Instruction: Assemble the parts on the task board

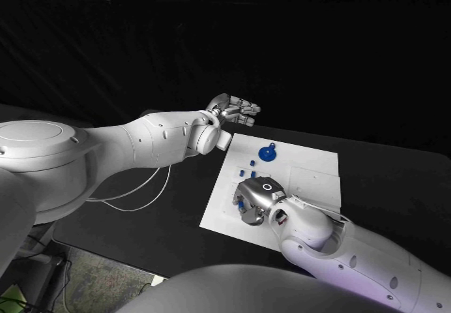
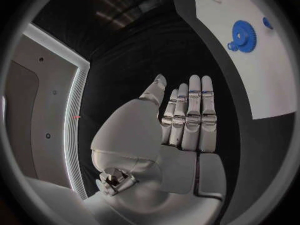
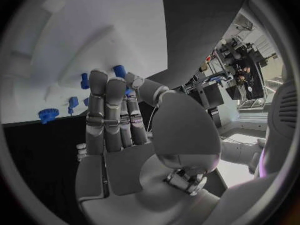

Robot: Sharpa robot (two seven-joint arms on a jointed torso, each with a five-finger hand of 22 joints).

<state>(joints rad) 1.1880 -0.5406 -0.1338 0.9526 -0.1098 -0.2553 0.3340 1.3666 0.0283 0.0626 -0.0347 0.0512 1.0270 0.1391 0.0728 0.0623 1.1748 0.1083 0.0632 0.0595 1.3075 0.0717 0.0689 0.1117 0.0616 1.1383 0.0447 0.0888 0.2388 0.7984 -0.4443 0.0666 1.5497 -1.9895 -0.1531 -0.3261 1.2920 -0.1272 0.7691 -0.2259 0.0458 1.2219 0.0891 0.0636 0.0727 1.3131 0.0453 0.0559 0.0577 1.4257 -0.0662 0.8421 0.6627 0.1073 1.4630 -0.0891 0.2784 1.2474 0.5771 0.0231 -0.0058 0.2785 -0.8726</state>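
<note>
The small blue plastic parts (image 1: 246, 175) stand on the white task board (image 1: 315, 171) just beyond my right robot hand (image 1: 255, 201), fingers curled, holding a blue peg, nearer than my empty left robot hand (image 1: 235, 111); beyond lies one blue toothed gear (image 1: 268, 154).

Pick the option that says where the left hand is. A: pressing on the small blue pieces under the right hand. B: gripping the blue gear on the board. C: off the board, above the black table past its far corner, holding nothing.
C: the left hand hovers beyond the task board, fingers straight and empty; the blue gear lies untouched.
</note>
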